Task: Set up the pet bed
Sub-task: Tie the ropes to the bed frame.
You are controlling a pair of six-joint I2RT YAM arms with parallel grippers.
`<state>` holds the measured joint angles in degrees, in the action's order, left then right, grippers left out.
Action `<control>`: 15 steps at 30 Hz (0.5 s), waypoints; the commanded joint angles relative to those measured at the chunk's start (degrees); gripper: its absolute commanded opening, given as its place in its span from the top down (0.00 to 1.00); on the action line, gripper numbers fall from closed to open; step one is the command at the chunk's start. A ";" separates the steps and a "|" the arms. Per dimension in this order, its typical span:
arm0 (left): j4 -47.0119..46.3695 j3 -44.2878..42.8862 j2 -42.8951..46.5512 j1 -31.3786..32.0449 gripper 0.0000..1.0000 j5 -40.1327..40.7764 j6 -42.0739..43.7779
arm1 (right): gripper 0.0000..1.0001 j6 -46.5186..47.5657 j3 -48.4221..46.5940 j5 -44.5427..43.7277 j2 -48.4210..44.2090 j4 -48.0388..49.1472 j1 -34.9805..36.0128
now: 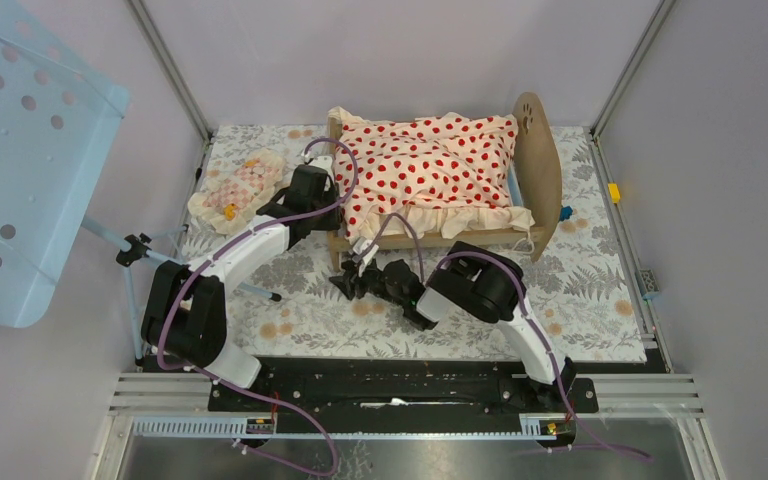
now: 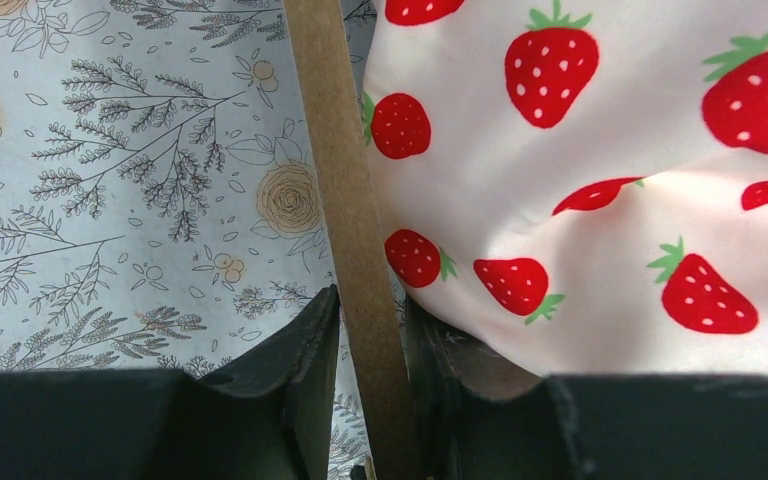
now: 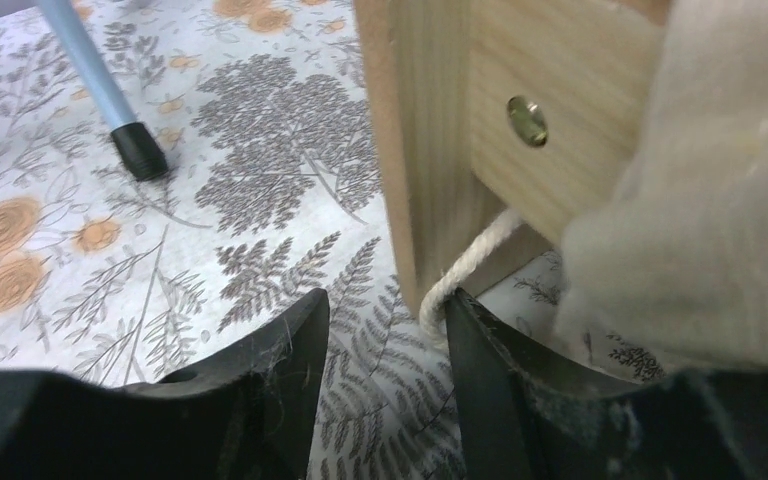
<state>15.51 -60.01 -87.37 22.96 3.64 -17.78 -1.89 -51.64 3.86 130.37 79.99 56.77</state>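
Pet bed (image 1: 538, 190): where does it stand, and on what? (Desk)

At the back middle of the worktop (image 1: 580, 290), which carries a grey-leaf and orange-flower print. Pale walls (image 1: 400, 60) and metal posts (image 1: 175, 70) close it in. The headboard (image 1: 532, 140) is at the right end and the footboard (image 2: 350, 200) at the left. (Photographer)

What lies around it? (Desk)

A cream blanket (image 1: 425, 165) with red print is heaped over the bed, its ruffle hanging over the near rail. A pink checked pillow (image 1: 237, 190) lies on the worktop left of the footboard, apart from the bed. A light-blue perforated panel (image 1: 20, 170) looms at far left. A blue stand leg (image 1: 260, 293) with a black foot rests on the print beside the left arm. (Photographer)

And the arms? (Desk)

The left gripper (image 1: 334, 205) is clamped across the thin footboard, one finger on each face. The right gripper (image 1: 352, 283) lies low at the bed's near left corner, its jaws apart and holding nothing. (Photographer)

What do the wrist views add? (Desk)

The left wrist view shows the red dots are strawberries, with the cloth pressing on one finger. The right wrist view shows the corner post (image 3: 430, 150), a brass fitting (image 3: 527, 120) in the rail and a white cord (image 3: 465, 265) looping down just beside one fingertip. The top view does not show the brass fitting. (Photographer)
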 commanded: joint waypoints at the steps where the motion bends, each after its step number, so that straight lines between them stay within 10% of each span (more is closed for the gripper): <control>1: 1.00 -1.02 -0.66 0.15 0.79 -6.19 0.64 | 0.49 -0.66 2.93 8.18 -0.84 10.37 0.62; 15: 1.26 -1.10 -0.70 -0.02 0.80 -6.30 0.73 | 0.57 -2.77 15.15 23.86 -6.00 17.75 0.62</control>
<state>15.53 -60.01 -87.37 22.87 3.40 -17.78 -3.84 -39.07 20.18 126.98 88.31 56.64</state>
